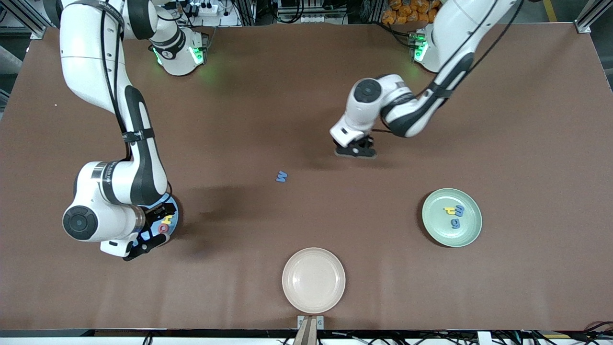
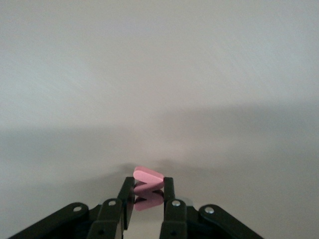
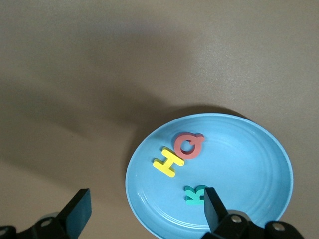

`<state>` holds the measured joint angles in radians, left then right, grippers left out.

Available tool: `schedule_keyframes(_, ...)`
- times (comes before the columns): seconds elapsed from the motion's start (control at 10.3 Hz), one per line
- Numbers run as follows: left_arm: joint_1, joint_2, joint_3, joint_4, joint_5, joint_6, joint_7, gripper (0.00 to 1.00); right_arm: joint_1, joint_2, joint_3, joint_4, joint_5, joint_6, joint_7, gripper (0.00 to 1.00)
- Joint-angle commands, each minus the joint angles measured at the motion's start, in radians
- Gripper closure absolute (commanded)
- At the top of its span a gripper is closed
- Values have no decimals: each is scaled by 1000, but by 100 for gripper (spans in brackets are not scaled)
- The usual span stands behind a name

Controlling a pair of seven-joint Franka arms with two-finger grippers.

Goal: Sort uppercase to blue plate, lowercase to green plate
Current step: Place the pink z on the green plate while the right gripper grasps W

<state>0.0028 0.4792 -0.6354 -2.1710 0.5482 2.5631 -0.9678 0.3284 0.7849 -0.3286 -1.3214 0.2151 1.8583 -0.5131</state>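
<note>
Nearest the front camera you have the cream plate [image 1: 313, 280], bare, at the table's near edge.

Farther from the camera, toward the right arm's end, sits the blue plate [image 3: 259, 149]. Your right gripper [image 3: 144, 211] hangs over it with its fingers spread wide and nothing between them. In the right wrist view the plate holds three letters: the yellow H [image 3: 168, 162] touching the red Q [image 3: 188, 145], and the teal-green K [image 3: 195, 194] a little apart, partly hidden by a fingertip. In the front view the arm covers most of this plate; only the yellow and red letters show.

At much the same depth, toward the left arm's end, you see the green plate [image 1: 451, 217]. It carries a yellow hooked letter [image 1: 449, 210] just beside a blue letter [image 1: 459, 209], and a second blue e-like letter [image 1: 455, 223] nearer the camera than those two.

Farther still, near the middle of the table, the blue W [image 1: 281, 177] lies alone on the brown cloth, well apart from every plate.

Farthest off, your left gripper [image 1: 355, 150] is low over bare tabletop. The left wrist view shows its fingers narrowed onto the pink letter [image 2: 148, 181], pinched from both sides.
</note>
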Motion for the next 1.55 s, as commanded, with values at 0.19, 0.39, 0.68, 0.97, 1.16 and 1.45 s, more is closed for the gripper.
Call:
schedule_keyframes(0.19, 351, -48, -10, 5, 22, -29, 462, 100, 36, -32, 29, -29, 9, 2, 83, 0)
schedule_keyframes(0.39, 455, -22, 29, 46, 18, -29, 732, 100, 133, -32, 29, -30, 9, 1, 203, 0)
schedule_keyframes(0.68, 460, 7, 123, 114, 7, -29, 923, 100, 317, -33, 29, -25, 12, 68, 222, 0)
schedule_keyframes(0.97, 457, 35, 135, 157, 6, -29, 934, 100, 405, -32, 28, -41, 113, 73, 612, 0)
schedule_keyframes(1.16, 453, 44, 134, 183, 6, -29, 934, 1, 458, -35, 28, -91, 113, 128, 883, 0)
schedule_keyframes(1.45, 419, 16, 126, 261, -8, -108, 939, 0, 569, -58, 20, -240, 112, 304, 1073, 0)
